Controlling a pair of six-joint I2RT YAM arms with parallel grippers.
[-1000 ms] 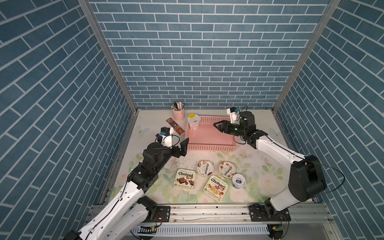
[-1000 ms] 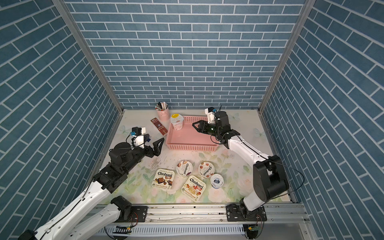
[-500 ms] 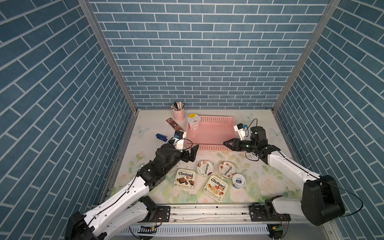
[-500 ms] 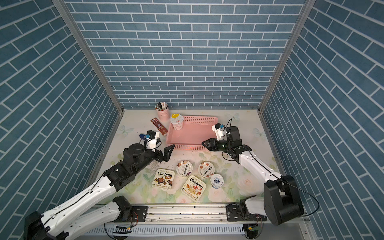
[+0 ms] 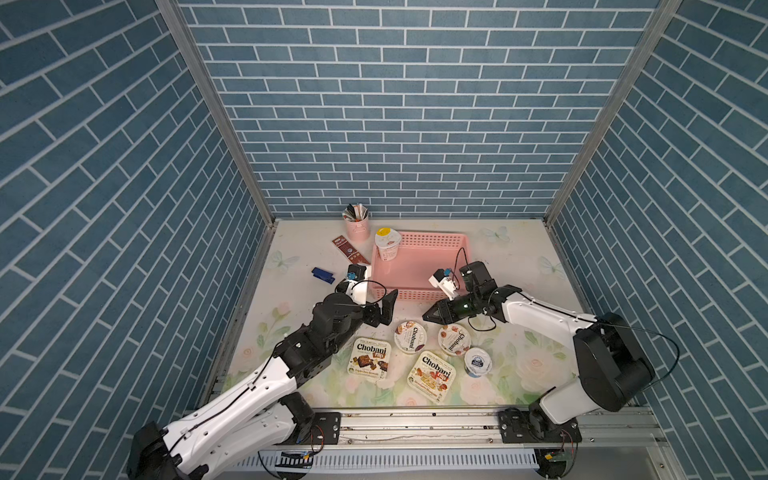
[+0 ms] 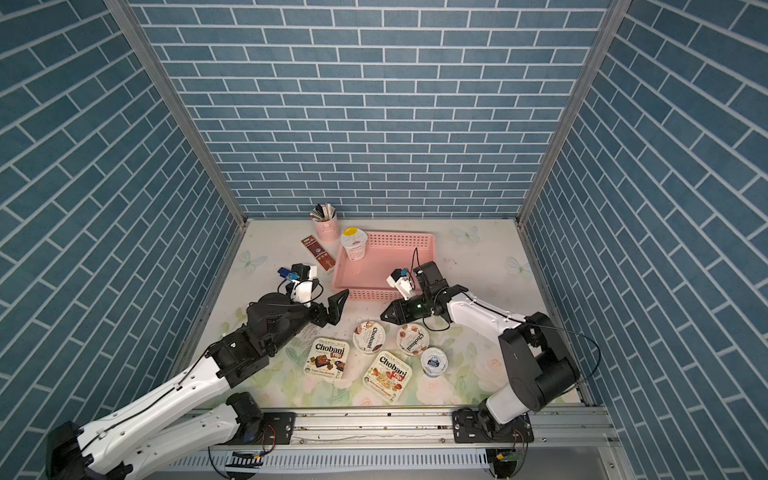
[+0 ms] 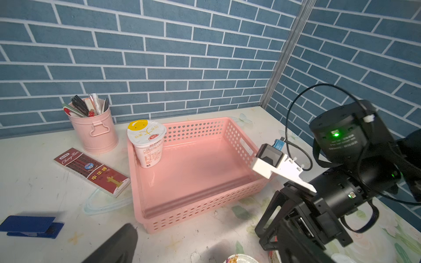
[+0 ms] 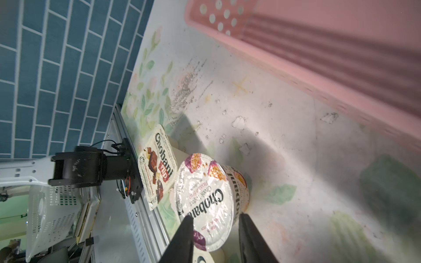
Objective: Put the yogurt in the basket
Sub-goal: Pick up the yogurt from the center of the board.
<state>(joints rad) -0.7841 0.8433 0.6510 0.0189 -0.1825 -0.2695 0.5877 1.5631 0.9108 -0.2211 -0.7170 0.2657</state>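
The pink basket (image 5: 432,237) (image 6: 399,239) (image 7: 196,202) stands at the back middle. A taller yellow-topped yogurt (image 5: 387,245) (image 6: 354,245) (image 7: 147,143) stands upright in its back left corner. On the table in front of it lie two squarish Chobani Flip cups (image 5: 370,359) (image 5: 432,376), two round Chobani cups (image 5: 410,336) (image 5: 455,340) and a small blue-white cup (image 5: 478,362). My right gripper (image 5: 430,316) (image 6: 388,316) (image 8: 216,225) points at the left round cup (image 8: 205,198), jaws narrowly open and empty. My left gripper (image 5: 380,311) (image 6: 328,311) hangs wide open and empty by the basket's front left corner.
A pink pen holder (image 5: 356,226) stands at the back left of the basket. A flat dark-red pack of pencils and a blue clip (image 5: 323,275) lie to the basket's left. Blue brick walls close three sides, and a metal rail (image 5: 415,419) runs along the front.
My right gripper came from over the basket down to the table in front of it, toward the round cups, with its jaws narrowing. My left gripper moved right, toward the basket's front left corner.
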